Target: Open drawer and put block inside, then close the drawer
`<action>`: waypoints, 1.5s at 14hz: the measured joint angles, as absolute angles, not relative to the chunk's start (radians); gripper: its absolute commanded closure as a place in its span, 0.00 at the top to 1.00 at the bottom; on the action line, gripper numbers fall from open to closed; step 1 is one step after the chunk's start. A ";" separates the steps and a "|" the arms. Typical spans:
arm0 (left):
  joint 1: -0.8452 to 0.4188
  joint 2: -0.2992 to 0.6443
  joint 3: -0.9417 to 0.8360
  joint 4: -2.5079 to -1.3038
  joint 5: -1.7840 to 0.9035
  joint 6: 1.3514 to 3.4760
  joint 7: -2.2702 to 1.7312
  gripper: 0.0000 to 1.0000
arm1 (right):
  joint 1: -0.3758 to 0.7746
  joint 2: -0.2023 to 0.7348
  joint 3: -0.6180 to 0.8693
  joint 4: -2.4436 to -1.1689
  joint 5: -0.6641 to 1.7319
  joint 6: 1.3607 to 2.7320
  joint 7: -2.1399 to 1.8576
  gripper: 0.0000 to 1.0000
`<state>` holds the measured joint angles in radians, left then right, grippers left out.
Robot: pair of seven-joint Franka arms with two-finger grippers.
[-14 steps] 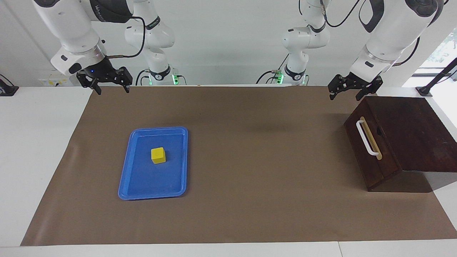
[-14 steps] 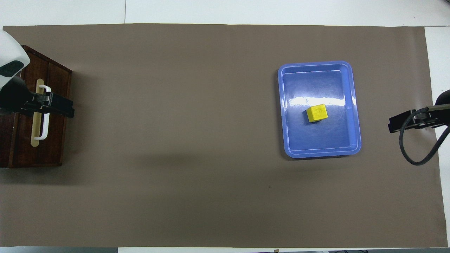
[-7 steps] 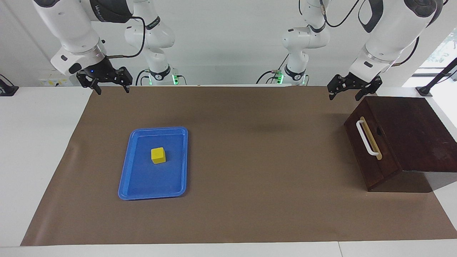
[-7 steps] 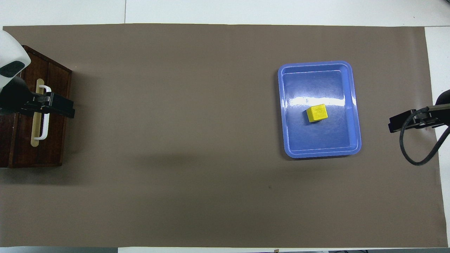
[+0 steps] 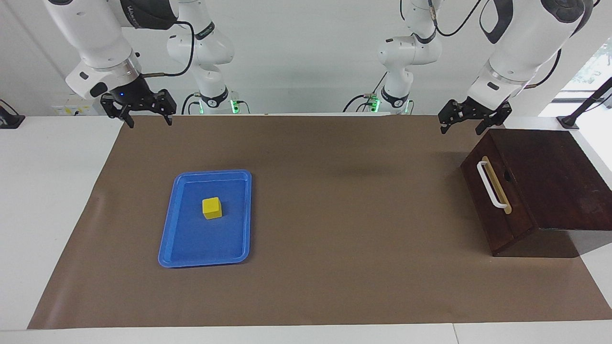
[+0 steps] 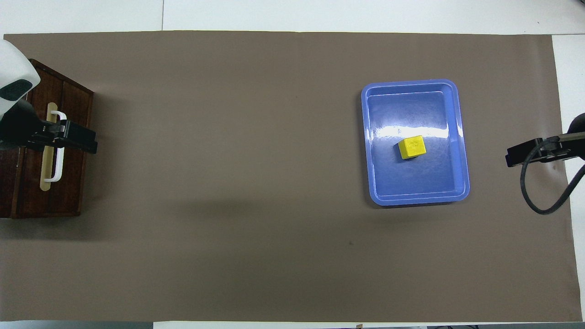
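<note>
The drawer is shut in the dark wooden cabinet at the left arm's end of the table. Its white bar handle faces the middle of the mat. The yellow block sits in the blue tray toward the right arm's end. My left gripper is open and empty, raised over the drawer's handle and apart from it. My right gripper is open and empty, raised over the mat's edge at the right arm's end. In the overhead view the block lies beside the tray's middle.
A brown mat covers most of the white table. The blue tray lies on it, with the right gripper beside it toward the table's end. The left gripper partly hides the drawer front.
Both grippers have shifted only very slightly while raised. The block, the tray and the drawer have not moved.
</note>
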<state>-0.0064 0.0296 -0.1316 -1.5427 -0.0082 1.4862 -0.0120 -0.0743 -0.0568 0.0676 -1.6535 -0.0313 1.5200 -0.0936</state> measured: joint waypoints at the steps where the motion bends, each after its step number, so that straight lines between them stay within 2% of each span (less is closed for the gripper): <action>1: -0.006 0.029 -0.132 -1.545 -0.008 1.492 -0.012 1.00 | -0.078 -0.056 0.067 -1.660 -0.029 1.532 -0.062 1.00; 4: -0.006 0.017 -0.132 -1.594 -0.007 1.567 -0.012 1.00 | -0.099 -0.052 0.067 -1.711 0.023 1.571 0.094 1.00; 6: -0.006 -0.012 -0.130 -1.699 0.018 1.686 -0.012 1.00 | -0.111 -0.032 0.067 -1.746 0.080 1.596 0.222 1.00; 9: -0.005 -0.030 -0.127 -1.847 0.124 1.845 -0.012 1.00 | -0.128 0.059 0.066 -1.767 0.207 1.643 0.502 1.00; 12: -0.004 0.004 -0.125 -1.944 0.265 1.976 -0.012 1.00 | -0.171 0.163 0.065 -1.801 0.364 1.728 0.714 1.00; 16: 0.026 0.093 -0.123 -1.989 0.405 2.125 -0.012 1.00 | -0.202 0.214 0.064 -1.866 0.495 1.780 0.802 1.00; 21: 0.099 0.115 -0.121 -1.997 0.417 2.212 0.029 1.00 | -0.218 0.357 0.061 -1.840 0.641 1.800 0.826 1.00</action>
<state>0.0994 0.1149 -0.1207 -1.9968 0.4171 2.2121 0.0291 -0.2184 0.3567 0.0606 -1.8402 0.6409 1.8002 0.8263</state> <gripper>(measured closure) 0.000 0.000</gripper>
